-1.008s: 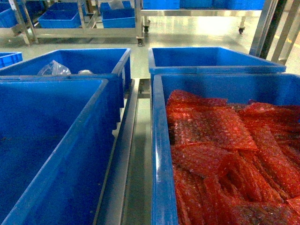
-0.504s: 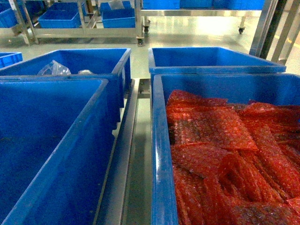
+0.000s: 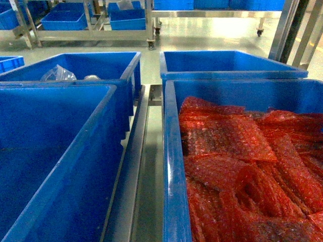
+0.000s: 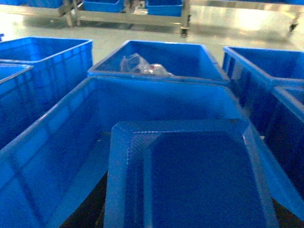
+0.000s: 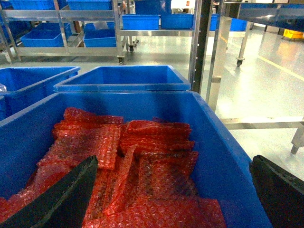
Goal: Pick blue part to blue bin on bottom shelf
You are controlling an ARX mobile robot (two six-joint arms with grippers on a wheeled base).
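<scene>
Nothing is moving in the head view over this last second. The four crates are sitting exactly as before, and neither arm is coming into that frame, so the task is standing still rather than advancing.

The blue part (image 4: 190, 180), a flat tray-like piece with a raised rim, is filling the lower half of the left wrist view. It is hanging over the near side of the near-left blue bin (image 3: 86, 166). The left gripper's fingers are showing at either side of the part, clamping it between them, and its closeness to the camera suggests it is being carried.

The right gripper (image 5: 173, 161) is hovering over the near-right crate (image 3: 170, 151), which is piled with red bubble-wrap bags (image 3: 237, 166). Its two dark fingers (image 5: 61, 199) are spread wide to either edge of the frame, with nothing between them. It is playing no part in this step.

Behind the blue bin, the far-left crate (image 4: 156, 76) is holding some clear plastic bags (image 3: 58, 74), and a steel rail (image 3: 146, 166) is running between the two near crates.

My read is that the placing step is still pending. The part is poised above the bin's open mouth, and the next move is looking like a lowering and a release.
</scene>
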